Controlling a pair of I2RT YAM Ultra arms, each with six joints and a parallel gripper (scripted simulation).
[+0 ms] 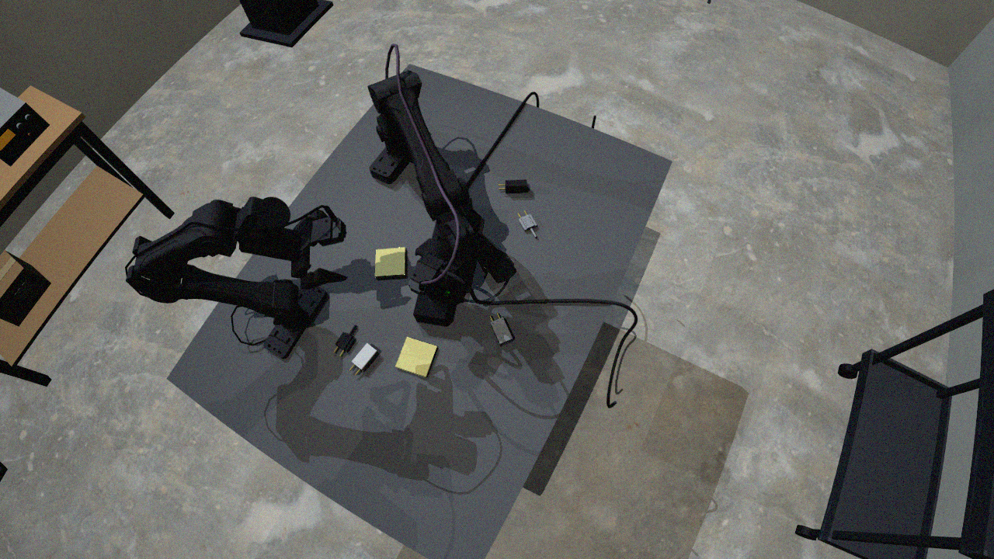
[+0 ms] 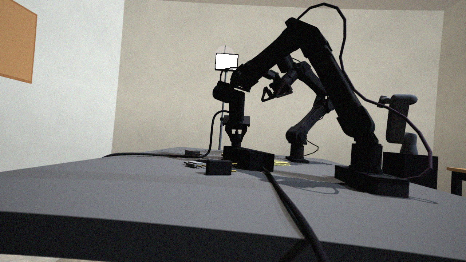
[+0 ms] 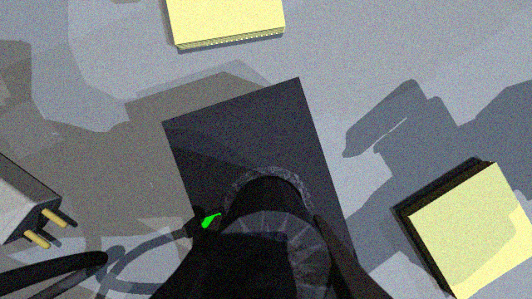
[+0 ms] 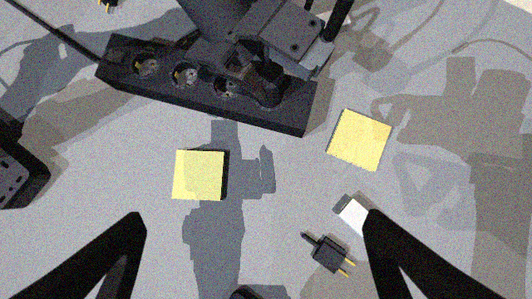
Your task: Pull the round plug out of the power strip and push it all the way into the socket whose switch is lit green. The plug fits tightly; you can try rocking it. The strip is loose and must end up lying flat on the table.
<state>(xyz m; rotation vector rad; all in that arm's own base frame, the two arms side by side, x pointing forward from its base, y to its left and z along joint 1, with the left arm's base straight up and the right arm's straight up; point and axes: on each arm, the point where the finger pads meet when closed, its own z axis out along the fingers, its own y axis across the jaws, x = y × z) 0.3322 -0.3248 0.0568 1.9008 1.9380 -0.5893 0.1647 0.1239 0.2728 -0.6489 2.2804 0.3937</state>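
Table (image 1: 590,180) (image 2: 162,202) (image 3: 374,33) (image 4: 104,166): carries everything noted. Power strip (image 1: 434,309) (image 2: 264,159) (image 3: 249,120) (image 4: 291,112): rests on it, looks flat. Left pincer (image 1: 444,278) (image 2: 236,140) (image 3: 270,224) (image 4: 266,83): over the strip's end, narrowed onto the round plug. Right pincer (image 1: 340,253) (image 2: 276,96) (image 4: 254,215): spread wide, raised to one side of the strip, nothing between fingers. First yellow block (image 1: 390,262) (image 2: 281,162) (image 3: 470,232) (image 4: 199,174): beside the strip's long side. Second yellow block (image 1: 417,356) (image 3: 226,21) (image 4: 359,140): past the strip's end. Grey plug (image 1: 502,329) (image 2: 192,152) (image 3: 21,208): across the strip from the first block. Round plug (image 2: 236,143) (image 3: 268,191) (image 4: 272,91): at the strip's end socket; seating depth cannot be told. Green light (image 1: 446,293) (image 3: 211,220): on the strip, just beside the plug
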